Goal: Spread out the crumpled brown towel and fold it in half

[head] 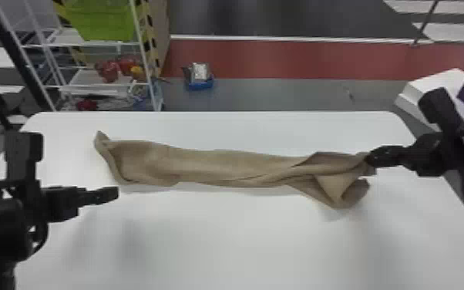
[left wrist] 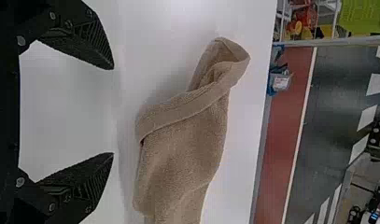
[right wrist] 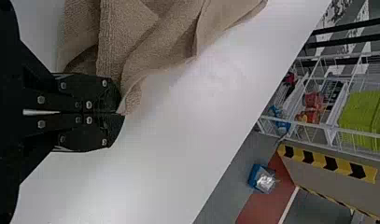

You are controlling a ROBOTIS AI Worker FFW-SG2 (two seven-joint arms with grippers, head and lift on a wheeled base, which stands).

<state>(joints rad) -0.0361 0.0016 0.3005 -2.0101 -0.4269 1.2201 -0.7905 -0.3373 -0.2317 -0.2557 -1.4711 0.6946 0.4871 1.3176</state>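
Right gripper point(head: 370, 157), mine: jaws pressed together, pinching a bit of the brown towel point(head: 219, 166) at the tips. Left gripper point(head: 116, 193), also mine: jaws wide apart, empty, near the towel's left end, not touching it. Towel lies lengthwise across the white table point(head: 219, 239), a long narrow bunched strip, twisted and folded over near my right jaws, left end curled.
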